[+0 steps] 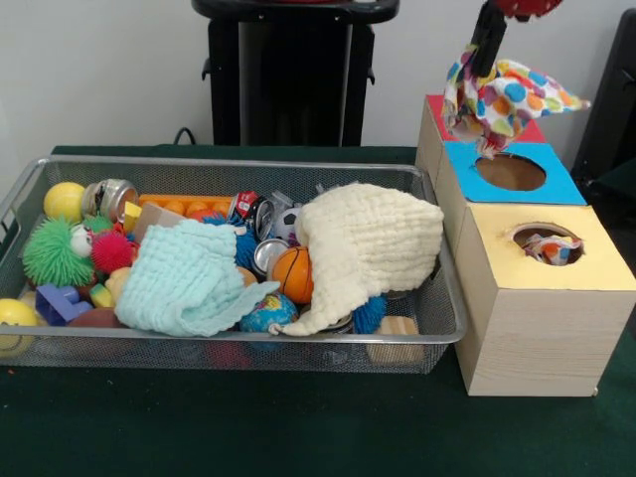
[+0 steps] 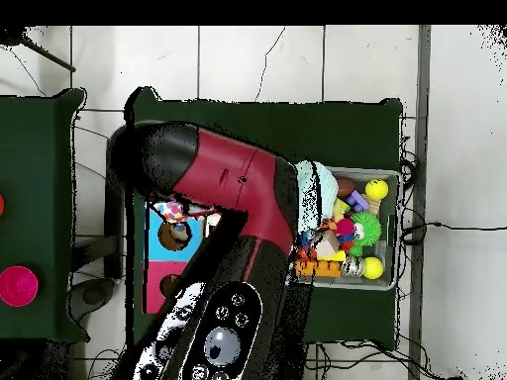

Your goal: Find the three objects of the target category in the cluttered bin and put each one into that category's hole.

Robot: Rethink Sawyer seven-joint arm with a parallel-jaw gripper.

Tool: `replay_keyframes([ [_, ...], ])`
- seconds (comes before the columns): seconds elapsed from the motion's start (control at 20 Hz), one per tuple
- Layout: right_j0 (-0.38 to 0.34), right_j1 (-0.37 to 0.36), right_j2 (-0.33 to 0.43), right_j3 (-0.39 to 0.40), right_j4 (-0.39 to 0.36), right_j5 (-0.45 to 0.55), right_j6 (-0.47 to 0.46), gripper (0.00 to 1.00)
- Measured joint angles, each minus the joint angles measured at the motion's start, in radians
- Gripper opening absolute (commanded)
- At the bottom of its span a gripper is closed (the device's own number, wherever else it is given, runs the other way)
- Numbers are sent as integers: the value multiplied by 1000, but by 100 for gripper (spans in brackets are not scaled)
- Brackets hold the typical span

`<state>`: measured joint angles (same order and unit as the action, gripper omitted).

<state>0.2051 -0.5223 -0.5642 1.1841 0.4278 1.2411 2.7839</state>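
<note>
Polka-dot cloth (image 1: 502, 99) hangs from the closed hand (image 1: 487, 62), directly above the blue hole (image 1: 510, 172) of the wooden box (image 1: 537, 328). Another dotted cloth (image 1: 550, 247) sits inside the yellow hole (image 1: 546, 241). Cream cloth (image 1: 373, 243) and mint cloth (image 1: 189, 283) lie in the wire bin (image 1: 442, 328) on the green tabletop (image 1: 298, 427).

Even, soft indoor light fills the front view, with only faint shadows under the wire bin (image 1: 437, 333) and beside the wooden box (image 1: 537, 328). The overhead view is bright on the floor tiles (image 2: 257, 59), without glare.
</note>
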Motion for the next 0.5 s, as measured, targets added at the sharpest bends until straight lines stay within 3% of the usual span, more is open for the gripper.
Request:
replay_keyframes([
  [0.3,-41,28,-12,-140,34,49,0,0],
  [0.5,-35,58,-12,-157,70,-4,7,0],
])
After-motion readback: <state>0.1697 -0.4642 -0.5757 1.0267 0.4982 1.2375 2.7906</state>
